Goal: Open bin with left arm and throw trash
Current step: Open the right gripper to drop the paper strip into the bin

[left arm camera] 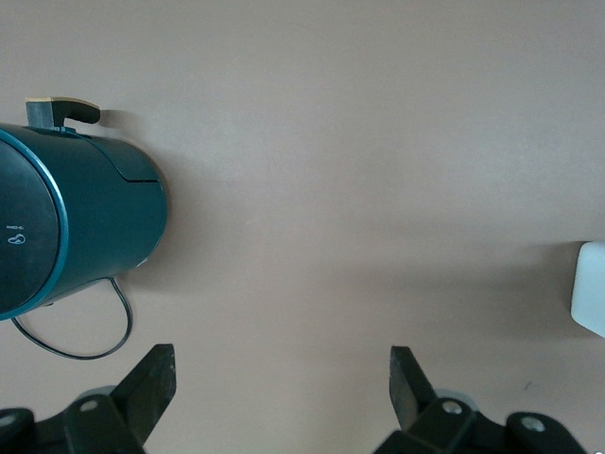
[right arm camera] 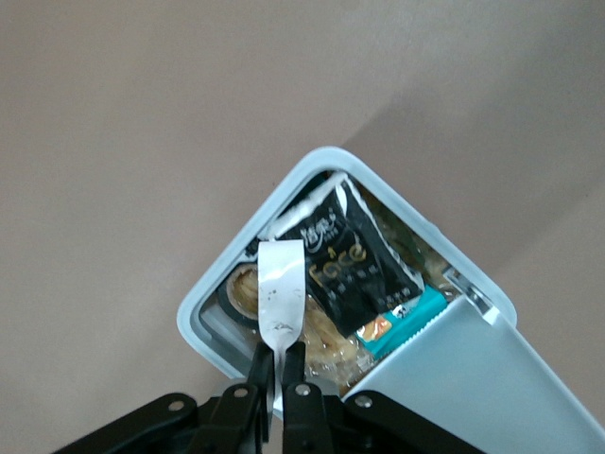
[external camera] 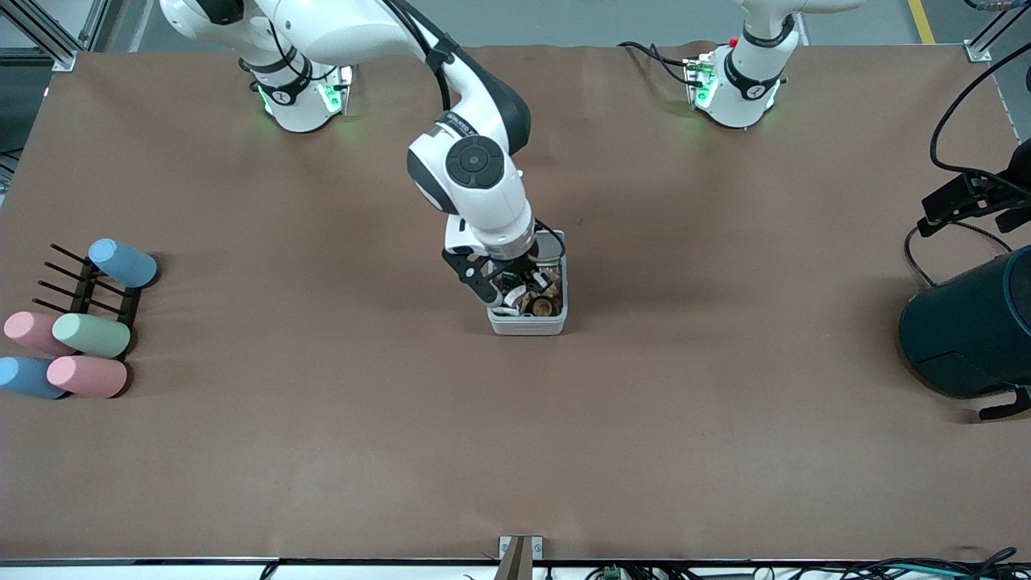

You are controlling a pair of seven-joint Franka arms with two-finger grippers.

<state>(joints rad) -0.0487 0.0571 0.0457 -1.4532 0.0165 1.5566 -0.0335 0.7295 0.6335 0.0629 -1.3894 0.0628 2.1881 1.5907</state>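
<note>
Last scrap over open bin
Bin lid up, wrapper + tape ring inside; right gripper pinches white strip above it, not dropped yet. Left gripper wide, empty, waiting.

We see a brown table. The bin stands on it near the middle. At the right arm's end lie pastel cylinders around a black rack. At the left arm's end lies a dark teal container.
</note>
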